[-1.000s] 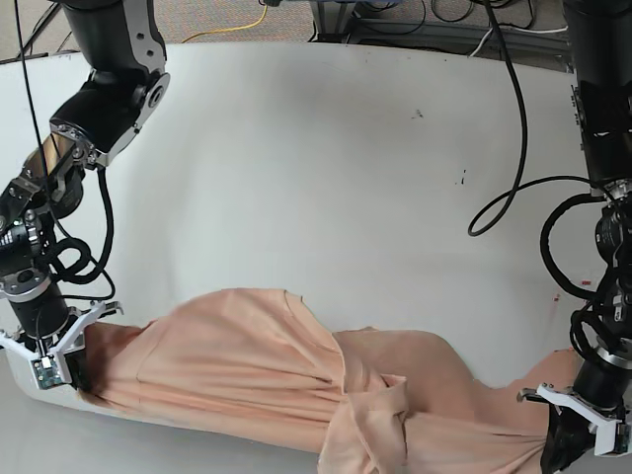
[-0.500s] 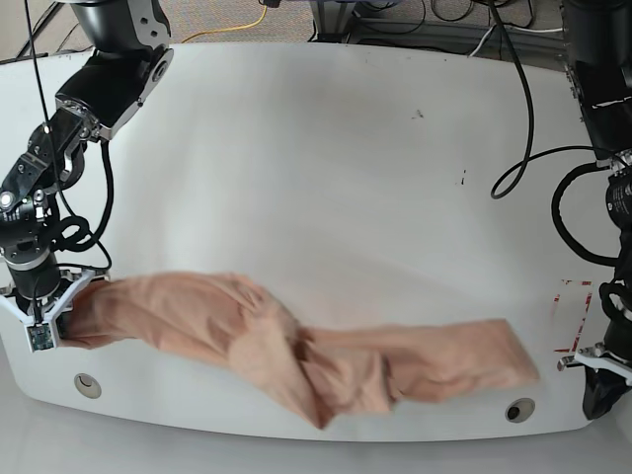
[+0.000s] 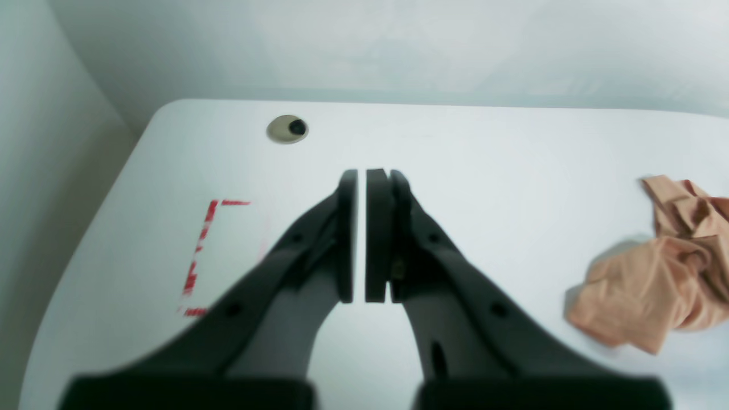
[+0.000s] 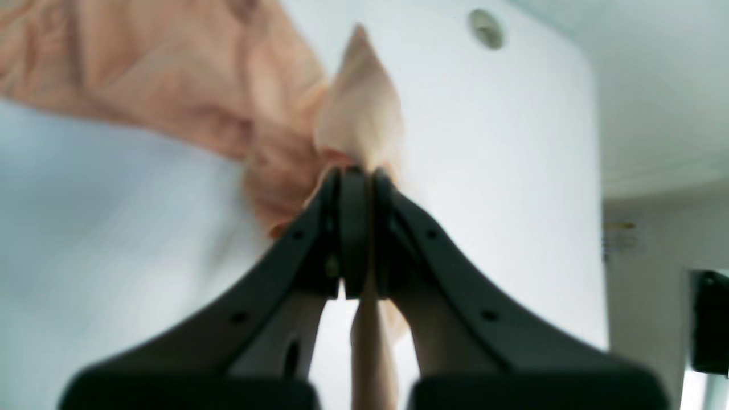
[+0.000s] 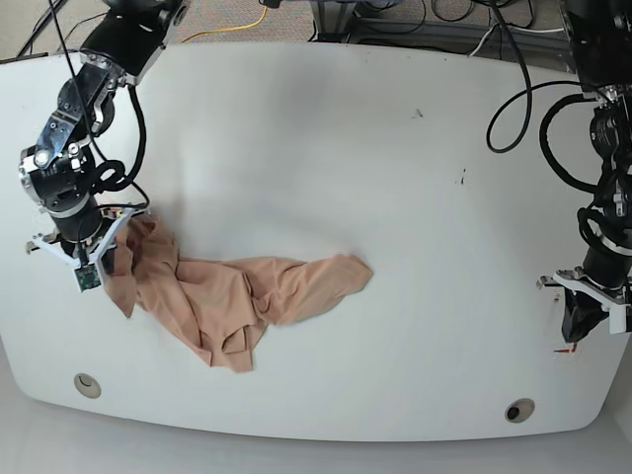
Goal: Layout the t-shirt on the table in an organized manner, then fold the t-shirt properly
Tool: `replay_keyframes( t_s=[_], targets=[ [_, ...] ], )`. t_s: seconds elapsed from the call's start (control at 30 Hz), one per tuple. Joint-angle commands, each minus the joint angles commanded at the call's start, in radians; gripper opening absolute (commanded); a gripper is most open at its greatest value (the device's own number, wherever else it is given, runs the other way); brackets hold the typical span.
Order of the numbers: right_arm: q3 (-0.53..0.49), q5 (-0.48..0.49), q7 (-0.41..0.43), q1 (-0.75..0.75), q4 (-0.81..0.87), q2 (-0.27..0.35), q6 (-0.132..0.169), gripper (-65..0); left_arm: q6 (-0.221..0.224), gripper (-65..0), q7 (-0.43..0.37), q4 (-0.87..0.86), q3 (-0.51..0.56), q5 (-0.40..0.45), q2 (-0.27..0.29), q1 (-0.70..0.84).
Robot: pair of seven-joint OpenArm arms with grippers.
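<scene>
One tool, my right (image 5: 92, 259), was clenched on the t-shirt (image 5: 237, 296), which trailed away toward my left tool (image 5: 585, 318), shut, empty and well apart across the bench (image 5: 326, 148).

setting: robotics lab | evidence: white table (image 5: 316, 148) with red-tape mark (image 3: 199, 256), loose cables (image 5: 434, 12) behind

Bare table (image 5: 326, 148) ahead of the left gripper, wide open passage. Only obstacle: the t-shirt (image 5: 232, 296), bunched in a heap trailing from the right gripper (image 4: 356, 171), which is clamped on a fold of it. Left gripper (image 3: 361, 233), jaws nearly together and holding nothing, has free tabletop all round; shirt well off to its side. Grommet hole (image 3: 287, 129) ahead, flush, no block.
</scene>
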Motion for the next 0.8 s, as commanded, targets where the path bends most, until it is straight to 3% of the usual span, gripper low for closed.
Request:
replay_keyframes(
  t_s=[0.13,0.3,0.43,0.53,0.7,0.8],
  targets=[
    [-0.003,0.0,0.064,-0.058,0.0,-0.015,0.0,-64.8,-0.011,-64.6,0.0,0.0,0.006,0.0,0.055,0.052],
    [-0.006,0.0,0.086,-0.081,-0.002,-0.032,0.0,-64.8,-0.109,-64.4,0.003,-0.011,0.055,0.003,0.132,0.077],
    [-0.005,0.0,0.086,-0.081,-0.002,-0.034,0.0,-64.8,-0.161,-62.4,0.003,-0.077,0.124,0.005,0.203,0.066],
    [-0.005,0.0,0.086,-0.081,-0.002,-0.032,0.0,-64.8,-0.167,-50.8,0.003,-0.143,0.17,0.005,0.245,0.018],
    [-0.005,0.0,0.086,-0.081,-0.002,-0.031,0.0,-64.8,-0.166,-17.5,0.003,-0.279,0.21,0.006,0.336,-0.061],
    [-0.005,0.0,0.086,-0.08,-0.002,-0.031,0.0,-64.8,-0.166,-16.2,0.003,-0.35,0.221,0.008,0.37,-0.109]
  ],
)
